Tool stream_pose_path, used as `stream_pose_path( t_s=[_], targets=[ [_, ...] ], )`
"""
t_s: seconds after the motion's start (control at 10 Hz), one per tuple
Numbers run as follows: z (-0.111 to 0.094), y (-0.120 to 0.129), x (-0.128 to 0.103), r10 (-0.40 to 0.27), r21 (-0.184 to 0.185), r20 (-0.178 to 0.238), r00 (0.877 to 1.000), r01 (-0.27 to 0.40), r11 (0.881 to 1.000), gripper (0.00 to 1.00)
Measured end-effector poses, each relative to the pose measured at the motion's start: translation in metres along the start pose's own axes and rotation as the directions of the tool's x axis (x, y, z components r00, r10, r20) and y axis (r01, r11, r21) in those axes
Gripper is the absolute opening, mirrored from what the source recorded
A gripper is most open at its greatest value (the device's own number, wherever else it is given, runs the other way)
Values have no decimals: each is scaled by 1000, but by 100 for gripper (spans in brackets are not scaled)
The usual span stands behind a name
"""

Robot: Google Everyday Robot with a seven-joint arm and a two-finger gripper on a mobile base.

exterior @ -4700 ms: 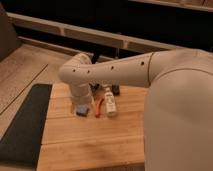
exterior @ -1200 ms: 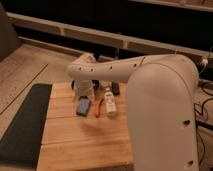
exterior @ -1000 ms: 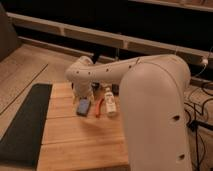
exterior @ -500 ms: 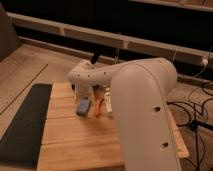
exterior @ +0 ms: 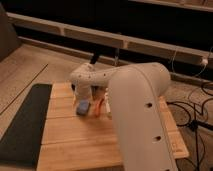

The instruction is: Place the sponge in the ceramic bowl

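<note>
Nearest the onlooker, the white arm [exterior: 137, 115] runs off the bottom edge and hides the right part of the wooden table [exterior: 70, 142] and most of the white bottle [exterior: 108, 106]; a dark mat [exterior: 25, 125] lies along the table's left side. Mid-table, the gripper [exterior: 82, 101] points down, its fingers hard to make out, jaws spread wide and holding nothing. The sponge [exterior: 82, 108] lies on the wood directly beneath it, just left of the orange-red tool [exterior: 98, 106]; the ceramic bowl cannot be picked out.
</note>
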Motion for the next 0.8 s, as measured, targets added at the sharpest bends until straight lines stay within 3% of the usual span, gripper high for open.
stream_pose_path(
  t_s=[0.6,0.8],
  targets=[
    [35,8,15,3,-57,-105,994,-9,998,64],
    [41,9,17,-9,-65,-129,992,1,998,50]
  ],
)
